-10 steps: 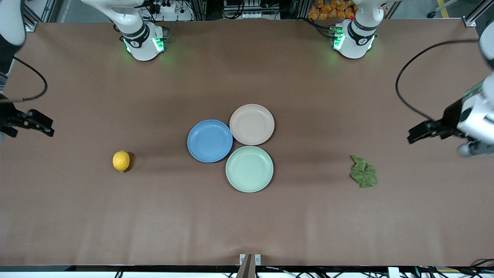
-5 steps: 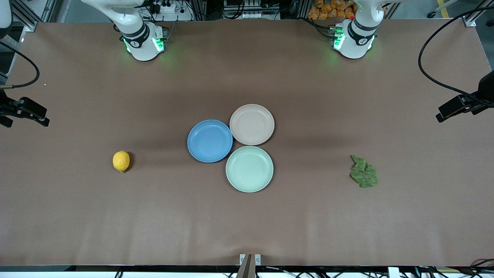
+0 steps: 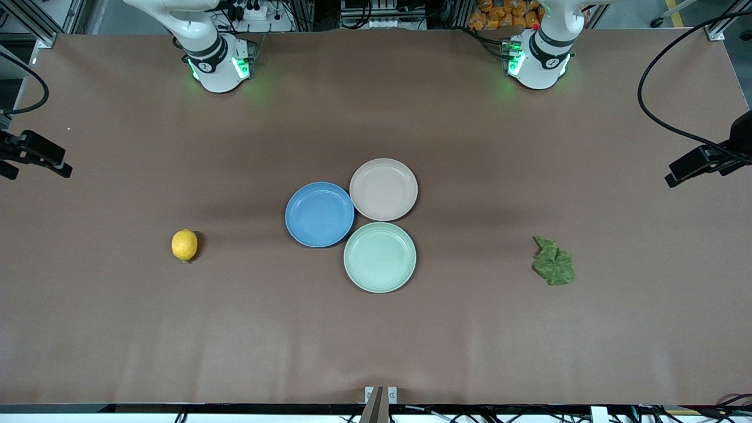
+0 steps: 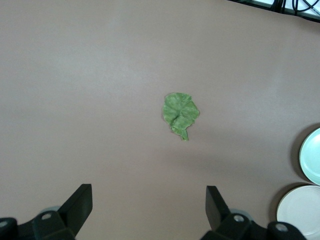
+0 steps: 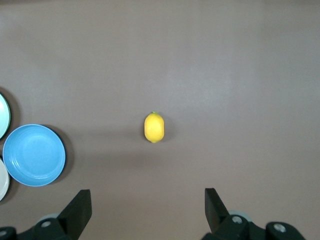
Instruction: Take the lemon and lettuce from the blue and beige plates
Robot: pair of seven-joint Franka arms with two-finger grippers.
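The lemon [image 3: 184, 245] lies on the bare table toward the right arm's end, apart from the plates; it also shows in the right wrist view [image 5: 154, 127]. The lettuce [image 3: 553, 268] lies flat on the table toward the left arm's end, and shows in the left wrist view [image 4: 180, 114]. The blue plate [image 3: 319, 214] and the beige plate [image 3: 383, 189] touch at the table's middle, both empty. My right gripper [image 3: 50, 161] [image 5: 147, 197] hangs open and empty high over its table end. My left gripper [image 3: 684, 169] [image 4: 148, 195] hangs open and empty high over its end.
A pale mint-green plate [image 3: 379, 257], empty, touches the blue and beige plates on the side nearer the front camera. The two arm bases [image 3: 218, 61] [image 3: 537, 59] stand along the table's edge farthest from the camera. A black cable [image 3: 658, 111] loops above the left arm's end.
Both grippers have drawn back toward the table's ends, away from the lemon and the lettuce. The left arm's white wrist has left the front view. Lemon, lettuce and plates have not moved.
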